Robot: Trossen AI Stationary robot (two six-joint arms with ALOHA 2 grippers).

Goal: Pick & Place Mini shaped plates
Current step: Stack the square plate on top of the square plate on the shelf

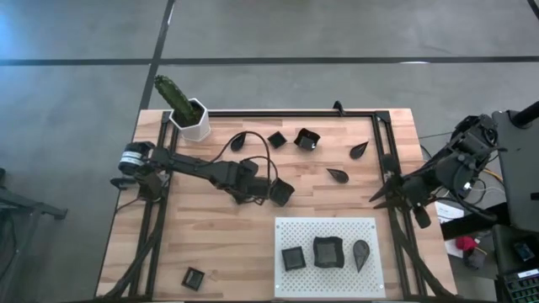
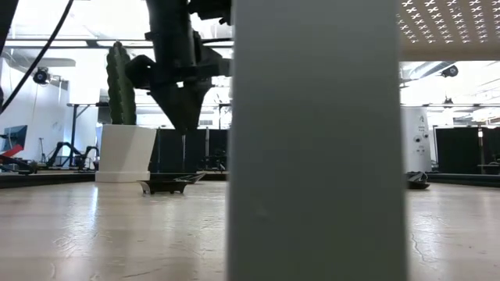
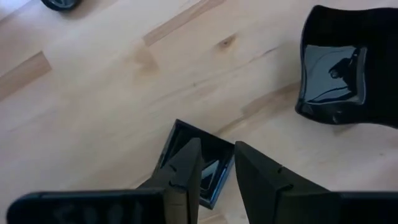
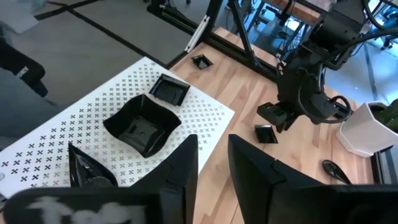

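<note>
I am reaching my left gripper (image 1: 274, 192) over the middle of the wooden table (image 1: 219, 244), its fingers (image 3: 186, 171) part open and empty above a small square plate (image 3: 202, 163). My right gripper (image 1: 381, 194) is waiting at the table's right edge with its fingers slightly apart, gripping nothing. Three plates are sitting in a row on the white board (image 1: 327, 229): a square one (image 1: 293, 258), a wavy one (image 1: 328, 251) and a teardrop (image 1: 360, 252). More plates are lying scattered near the cactus pot (image 1: 193, 118).
</note>
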